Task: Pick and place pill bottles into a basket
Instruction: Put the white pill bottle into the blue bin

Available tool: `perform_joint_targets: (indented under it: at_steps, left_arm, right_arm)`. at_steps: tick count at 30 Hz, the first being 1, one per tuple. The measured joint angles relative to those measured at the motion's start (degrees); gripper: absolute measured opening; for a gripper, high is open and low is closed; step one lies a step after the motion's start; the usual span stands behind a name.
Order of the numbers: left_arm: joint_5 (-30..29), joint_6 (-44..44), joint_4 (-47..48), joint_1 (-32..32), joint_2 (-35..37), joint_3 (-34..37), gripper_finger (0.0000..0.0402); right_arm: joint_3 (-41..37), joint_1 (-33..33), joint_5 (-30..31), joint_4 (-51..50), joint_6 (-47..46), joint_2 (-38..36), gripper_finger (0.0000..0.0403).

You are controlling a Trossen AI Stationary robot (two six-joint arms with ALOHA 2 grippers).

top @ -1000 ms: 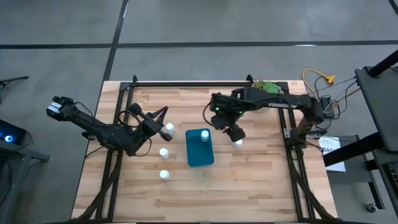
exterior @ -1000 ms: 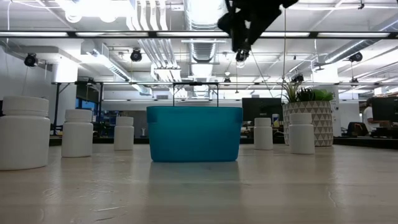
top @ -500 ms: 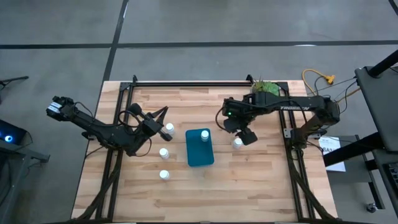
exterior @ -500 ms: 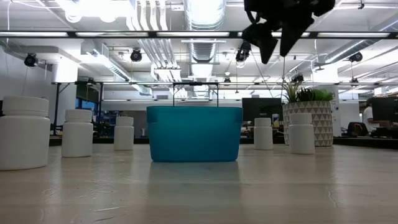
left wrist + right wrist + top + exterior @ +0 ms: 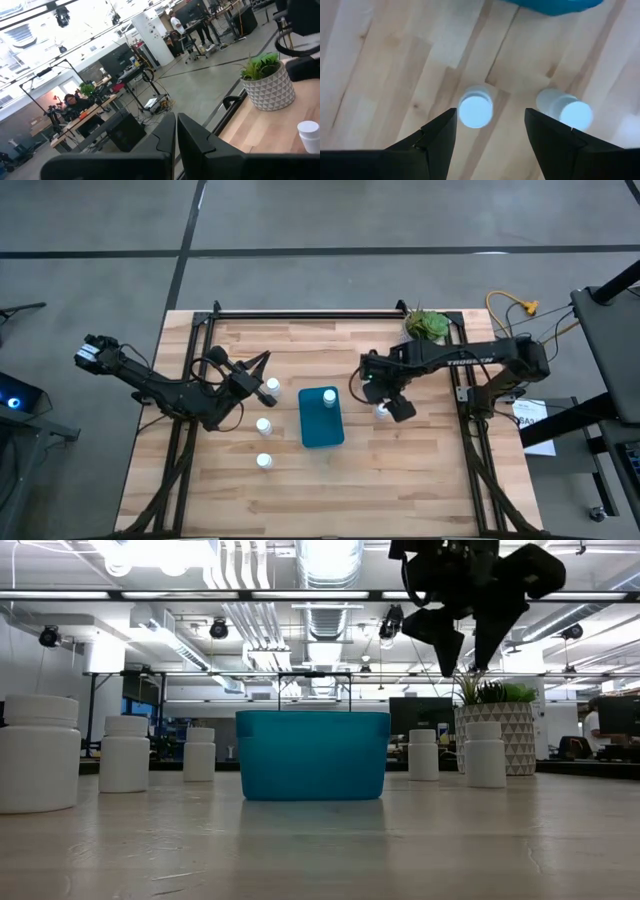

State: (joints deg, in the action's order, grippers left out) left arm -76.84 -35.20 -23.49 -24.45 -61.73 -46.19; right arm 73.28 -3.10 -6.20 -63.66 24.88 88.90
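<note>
Above the pale butcher-block desk (image 5: 400, 470), with its long wooden strips and dark metal frame, my right claw (image 5: 489, 135) hangs with its two dark wedge-shaped fingers spread wide, pointing straight down at the boards to the right of the basket. Between those fingers I see the round white cap of one small white cylindrical pill bottle (image 5: 475, 110) standing upright, and a second white pill bottle (image 5: 566, 110) stands just beside it, outside my finger on that side. From above, only one of that pair (image 5: 381, 411) shows clearly under my arm; from desk level both stand upright, smooth and matte, near the white plant pot (image 5: 510, 735) with its diamond-embossed surface and green leaves. The small teal-blue rectangular plastic basket (image 5: 321, 420), smooth-walled with rounded corners, sits mid-desk, and one white-capped bottle (image 5: 329, 396) stands inside it at the far end; the rest of its floor is bare. My left claw (image 5: 176, 131) is held high on the other side of the basket, its flat dark fingers pressed together with only a thin seam between them, pinching nothing. Three more white bottles stand on that side: one (image 5: 271, 385) just beside the left claw, one (image 5: 264, 425) nearer the basket's long wall, and one (image 5: 264, 461) closest to the front edge, all upright and apart from each other.
</note>
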Motion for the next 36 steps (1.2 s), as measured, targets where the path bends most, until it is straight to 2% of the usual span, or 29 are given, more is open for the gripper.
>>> perform_joint_targets:
  at_steps: [10, 22, 36]
  left_arm:
    - [0.0, 0.0, 0.0, 0.0, 0.0, 0.0, 0.0002]
    - [0.0, 0.0, 0.0, 0.0, 0.0, 0.0, 0.0002]
    - [0.0, 0.0, 0.0, 0.0, 0.0, 0.0, 0.0002]
  right_arm:
    - [-5.6, 2.7, 0.6, 4.2, -2.3, 0.1, 0.0224]
    - [-11.6, 3.1, 1.7, 10.1, -2.0, 0.1, 0.0224]
    - [-14.6, 3.1, 1.9, 14.9, -1.7, 0.1, 0.0224]
